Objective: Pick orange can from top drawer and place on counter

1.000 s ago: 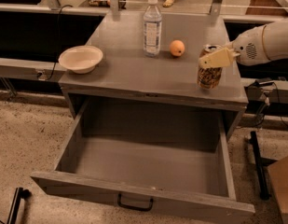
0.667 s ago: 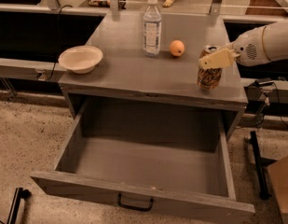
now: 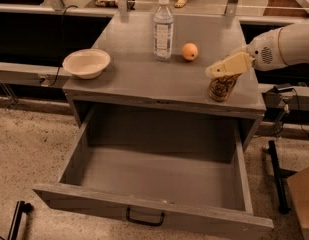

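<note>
The orange can (image 3: 221, 88) stands upright on the counter (image 3: 139, 76), near its front right corner. My gripper (image 3: 227, 65) reaches in from the right on a white arm (image 3: 289, 44) and sits at the can's top, covering its lid. The top drawer (image 3: 154, 181) is pulled wide open below the counter, and its inside shows nothing in it. Its black handle (image 3: 145, 218) is on the front panel.
On the counter stand a water bottle (image 3: 163, 29) at the back middle, a round orange fruit (image 3: 190, 51) next to it, and a pale bowl (image 3: 86, 63) at the left edge. A black stand (image 3: 276, 174) is on the floor at the right.
</note>
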`<action>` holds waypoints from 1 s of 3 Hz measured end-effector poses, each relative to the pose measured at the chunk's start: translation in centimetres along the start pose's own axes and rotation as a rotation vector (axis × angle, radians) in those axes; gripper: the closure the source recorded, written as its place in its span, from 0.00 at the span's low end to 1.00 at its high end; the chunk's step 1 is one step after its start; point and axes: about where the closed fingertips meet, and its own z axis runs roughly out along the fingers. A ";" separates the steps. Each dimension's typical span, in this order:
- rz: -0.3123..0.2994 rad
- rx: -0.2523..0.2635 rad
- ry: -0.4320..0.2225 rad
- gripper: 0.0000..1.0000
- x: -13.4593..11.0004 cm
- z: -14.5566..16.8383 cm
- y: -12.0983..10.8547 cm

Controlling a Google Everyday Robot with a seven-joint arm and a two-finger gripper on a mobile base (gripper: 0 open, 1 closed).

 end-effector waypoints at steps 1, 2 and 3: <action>0.000 0.000 0.000 0.00 0.0 0.0 0.0; -0.035 -0.010 -0.025 0.00 -0.8 -0.2 0.2; -0.135 -0.071 -0.069 0.00 -2.9 -1.4 1.3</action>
